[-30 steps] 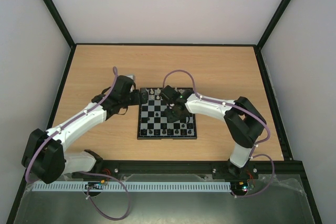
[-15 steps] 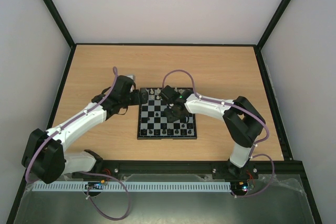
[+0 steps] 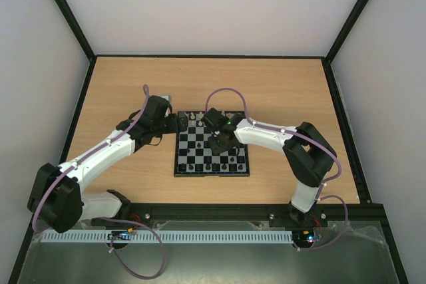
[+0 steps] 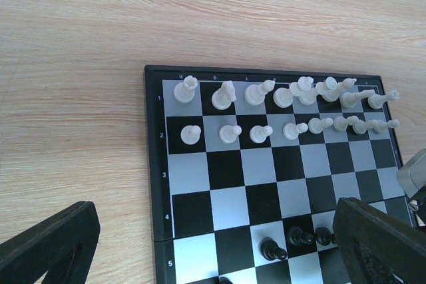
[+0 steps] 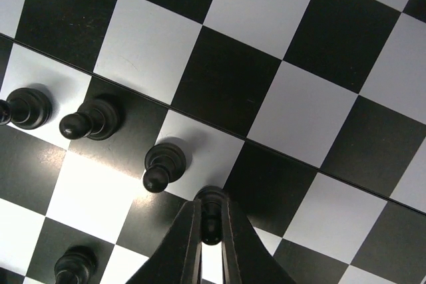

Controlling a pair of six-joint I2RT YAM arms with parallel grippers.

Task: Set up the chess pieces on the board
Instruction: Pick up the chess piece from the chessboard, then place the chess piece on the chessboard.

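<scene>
The board [image 3: 211, 144] lies at mid-table. In the left wrist view the board [image 4: 193, 214] carries two rows of cream-white pieces [image 4: 266, 111] on ranks 1 and 2 and a few black pawns [image 4: 273, 249] on rank 5. My right gripper [image 5: 211, 221] is shut on a black pawn [image 5: 212, 212] just above the board, beside three standing black pawns [image 5: 163, 166]. My left gripper [image 3: 174, 123] is open and empty at the board's left edge, its fingers [image 4: 46, 244] wide apart.
The wooden table [image 3: 133, 84] is walled by pale panels with black frame posts. Both arm bases stand on the black rail [image 3: 213, 212] at the near edge. The right arm [image 3: 279, 139] reaches over the board's right half.
</scene>
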